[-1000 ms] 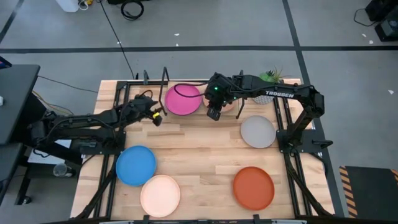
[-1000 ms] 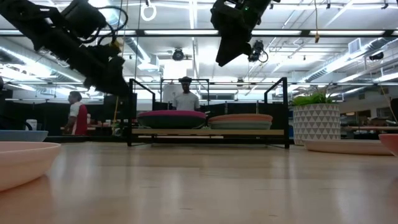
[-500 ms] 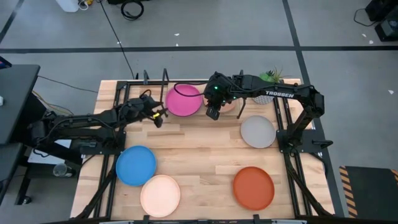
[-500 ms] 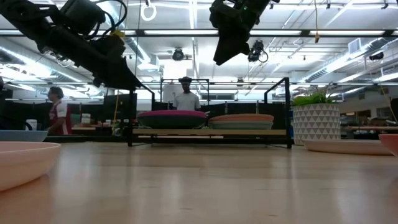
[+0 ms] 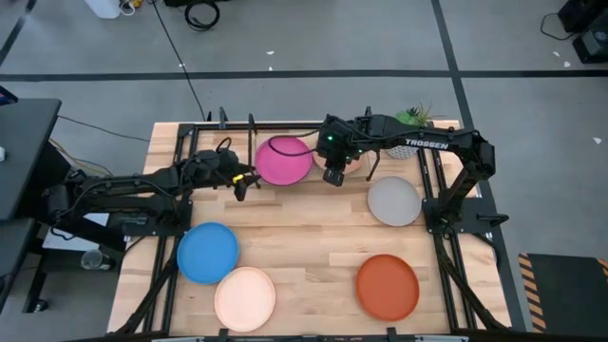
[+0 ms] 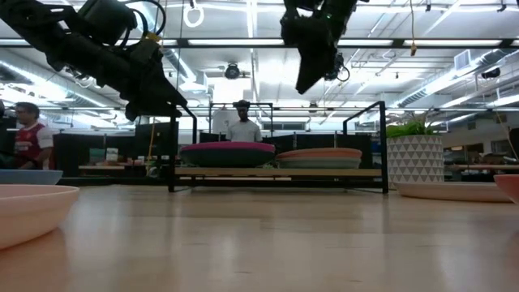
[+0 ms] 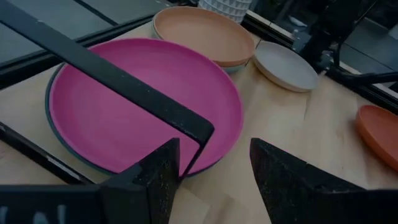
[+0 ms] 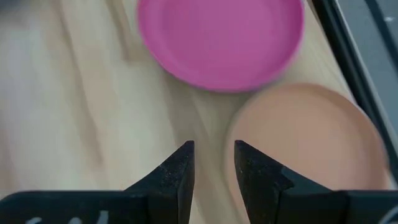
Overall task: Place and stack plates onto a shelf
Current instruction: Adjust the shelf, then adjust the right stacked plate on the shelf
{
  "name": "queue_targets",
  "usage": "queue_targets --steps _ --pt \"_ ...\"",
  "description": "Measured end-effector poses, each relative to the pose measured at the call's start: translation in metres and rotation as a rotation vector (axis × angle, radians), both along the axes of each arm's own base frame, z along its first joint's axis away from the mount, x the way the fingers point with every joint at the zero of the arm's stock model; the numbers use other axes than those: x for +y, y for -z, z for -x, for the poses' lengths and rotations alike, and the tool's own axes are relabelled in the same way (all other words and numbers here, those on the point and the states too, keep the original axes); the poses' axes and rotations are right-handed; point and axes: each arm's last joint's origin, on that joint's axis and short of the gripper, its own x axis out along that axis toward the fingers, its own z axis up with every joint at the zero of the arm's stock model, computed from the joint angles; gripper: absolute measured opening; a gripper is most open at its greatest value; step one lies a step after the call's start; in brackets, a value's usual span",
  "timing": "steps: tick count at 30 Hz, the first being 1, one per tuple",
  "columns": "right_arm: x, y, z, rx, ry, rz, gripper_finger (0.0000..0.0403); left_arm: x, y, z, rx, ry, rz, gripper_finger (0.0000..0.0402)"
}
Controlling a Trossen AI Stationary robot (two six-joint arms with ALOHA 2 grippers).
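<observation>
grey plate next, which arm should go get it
Right, probably. The grey plate lies on the right half of the table, close beside the right arm's base, and the right gripper hangs empty not far from it. The left gripper is across the table, left of the magenta plate.

Magenta plate tops a stack, seemingly, on the shelf.

The high view looks straight down on the whole table from far above, while the low view sits at tabletop level, facing across to the shelf and the room behind. Both wrist views look closely down on the magenta plate and tan plate, which all 4 views share.
</observation>
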Motion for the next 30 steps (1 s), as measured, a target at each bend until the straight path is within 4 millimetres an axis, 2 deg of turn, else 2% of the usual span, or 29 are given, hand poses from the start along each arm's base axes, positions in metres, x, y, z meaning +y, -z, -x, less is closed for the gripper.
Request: queue_targets --steps 3,9,12,19,26,30 --pt "-0.003 0.015 0.002 0.048 -0.036 0.02 0.0119 0.001 0.0 0.0 0.012 -0.014 -0.02 0.0203" --pt "-0.007 0.059 0.009 0.148 -0.126 0.042 0.0119 0.001 0.002 0.001 0.053 -0.02 -0.073 0.0203" --pt "-0.009 0.072 0.01 0.149 -0.13 0.045 0.0119 0.001 0.006 0.003 0.115 0.003 -0.108 0.0203" --pt "-0.013 0.089 0.016 0.162 -0.117 0.04 0.0119 0.002 0.01 0.006 0.222 0.009 -0.212 0.021" --pt "-0.021 0.094 0.016 0.14 -0.131 0.069 0.0129 0.002 0.007 0.009 0.223 -0.029 -0.251 0.0269" --pt "-0.027 0.097 0.02 0.148 -0.113 0.078 0.0139 -0.001 0.004 0.016 0.242 -0.008 -0.264 0.0284"
